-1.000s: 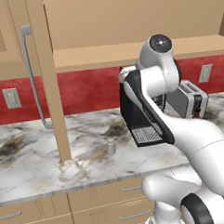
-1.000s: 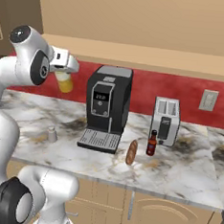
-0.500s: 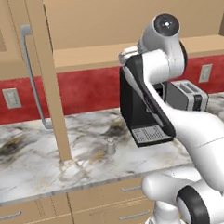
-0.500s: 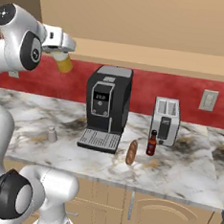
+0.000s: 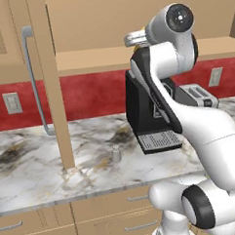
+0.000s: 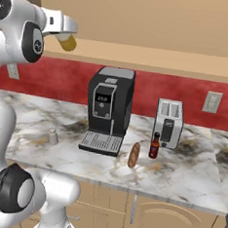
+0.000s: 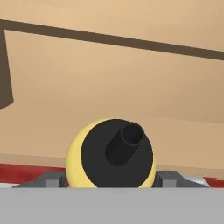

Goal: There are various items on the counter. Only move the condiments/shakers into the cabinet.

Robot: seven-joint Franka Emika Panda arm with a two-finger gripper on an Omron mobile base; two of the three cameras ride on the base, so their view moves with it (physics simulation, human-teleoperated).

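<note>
Still downstairs: one shaker, one sauce bottle.

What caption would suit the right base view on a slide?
Robot gripper lifts a yellow squeeze bottle toward the cabinet shelf, above a marble counter.

this is a home kitchen, rendered rather than real: a long marble-patterned counter runs over light wood drawers, with a red backsplash carrying wall sockets behind it. a black coffee machine and a silver toaster stand on the worktop, with a small sauce bottle and a grey shaker near them. above hangs a tan wooden wall cabinet, its door swung open with a long grey bar handle.
</note>
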